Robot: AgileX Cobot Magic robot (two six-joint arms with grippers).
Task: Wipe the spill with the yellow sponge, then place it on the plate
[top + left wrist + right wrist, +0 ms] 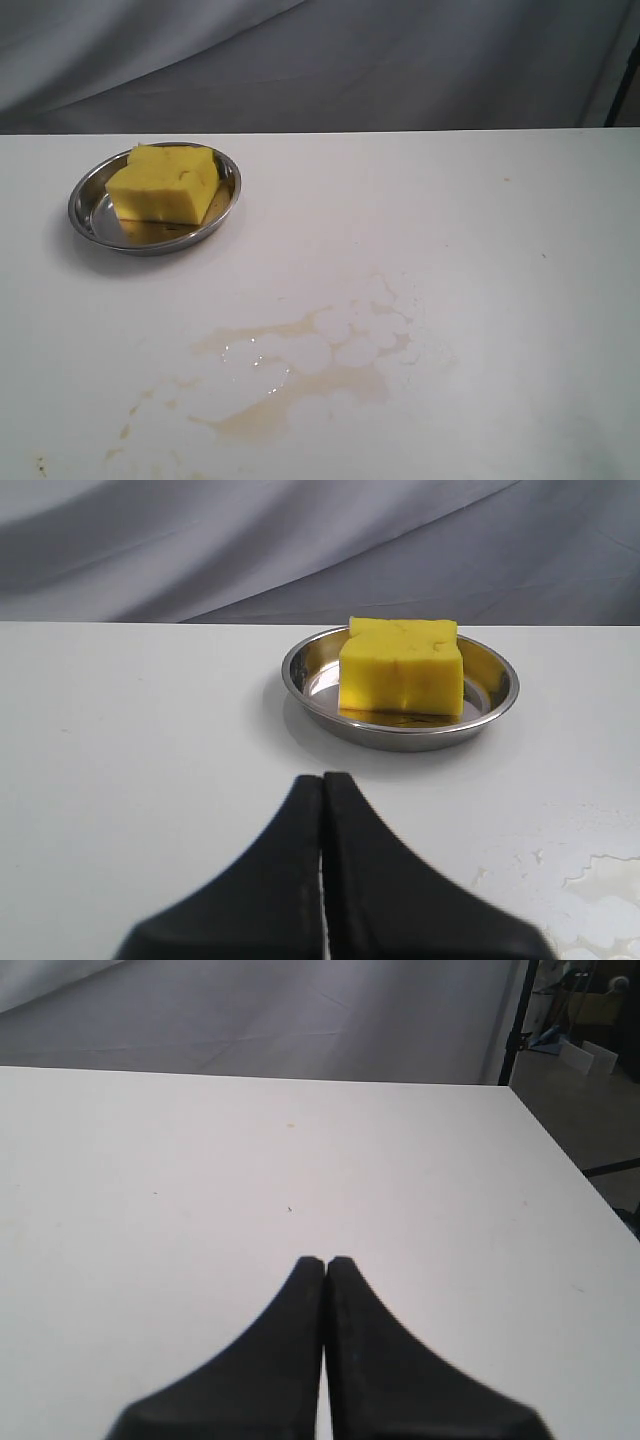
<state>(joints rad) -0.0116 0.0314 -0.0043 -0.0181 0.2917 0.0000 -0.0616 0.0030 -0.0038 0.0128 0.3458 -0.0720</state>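
Now, the left tool (pixel 323 780) sits pinched shut with nothing between its jaws, well above the tabletop (pixel 140 740) and aimed straight at the plate (pixel 410 740). The right tool (pixel 325 1260) is closed and empty too, looking out over bare white surface well away from the plate.

Out ahead, the yellow sponge (pixel 402 667) is in the plate, a thick bright block resting flat inside the rim and nudged toward the far side. Its corners look square and its faces are lightly dimpled.

Nearer the camera than the plate, and well apart from it, lies the spill (pixel 320 378). It is a thin, pale brown smear with clear watery patches and a few stray streaks trailing off.

My read: the sponge is home, so the placing step looks done, yet the smear is plainly not gone. If another pass is wanted, the left tool must open wide, straddle the block and take it by its side faces. It would then lift the sponge clear of the rim before pressing it flat onto the wet film.
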